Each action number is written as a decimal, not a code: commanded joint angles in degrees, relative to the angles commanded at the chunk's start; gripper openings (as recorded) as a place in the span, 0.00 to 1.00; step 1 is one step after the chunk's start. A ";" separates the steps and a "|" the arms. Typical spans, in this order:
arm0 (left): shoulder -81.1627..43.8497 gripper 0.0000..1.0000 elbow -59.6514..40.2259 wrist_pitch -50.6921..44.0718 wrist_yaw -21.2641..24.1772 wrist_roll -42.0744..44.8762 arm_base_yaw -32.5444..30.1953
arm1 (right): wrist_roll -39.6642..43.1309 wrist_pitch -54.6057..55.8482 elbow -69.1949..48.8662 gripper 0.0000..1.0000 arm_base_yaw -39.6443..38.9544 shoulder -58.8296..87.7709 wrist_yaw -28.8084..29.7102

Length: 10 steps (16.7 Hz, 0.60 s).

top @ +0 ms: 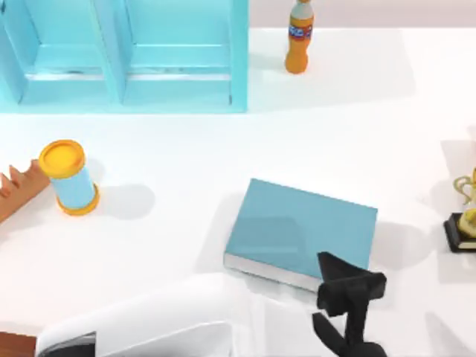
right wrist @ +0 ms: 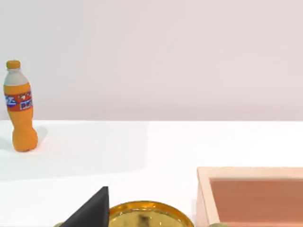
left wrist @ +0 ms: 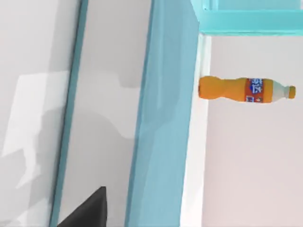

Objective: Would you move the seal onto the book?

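Observation:
The book (top: 301, 229), thick with a plain teal cover and white page edges, lies flat near the table's middle. In the left wrist view the book (left wrist: 161, 142) shows from close by, edge-on. My left arm reaches in from the lower left, and its black gripper (top: 349, 294) hangs at the book's near right corner, just over the front edge. The seal is hidden. My right gripper (right wrist: 90, 213) is parked off to the right, close in front of the gold trophy (right wrist: 147, 215).
A light-blue shelf unit (top: 126, 52) fills the back left. An orange bottle (top: 299, 37) stands beside it. A blue can with a yellow lid (top: 71, 178) and a wooden piece (top: 18, 190) sit at the left. The trophy (top: 465, 216) stands at the right edge, next to a pale wooden box (right wrist: 255, 194).

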<state>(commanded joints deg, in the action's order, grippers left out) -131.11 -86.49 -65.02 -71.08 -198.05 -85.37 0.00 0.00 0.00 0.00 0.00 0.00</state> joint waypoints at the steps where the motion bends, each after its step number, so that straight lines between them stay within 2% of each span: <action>1: -0.49 1.00 -0.80 -4.98 0.28 -4.35 -1.13 | 0.00 0.00 0.00 1.00 0.00 0.00 0.00; 5: -1.88 1.00 -3.27 -19.94 1.32 -17.96 -4.73 | 0.00 0.00 0.00 1.00 0.00 0.00 0.00; 10: -2.32 1.00 -4.21 -25.29 1.82 -23.13 -6.19 | 0.00 0.00 0.00 1.00 0.00 0.00 0.00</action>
<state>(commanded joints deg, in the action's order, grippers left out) -133.44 -90.70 -90.31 -69.27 -221.18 -91.55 0.00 0.00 0.00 0.00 0.00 0.00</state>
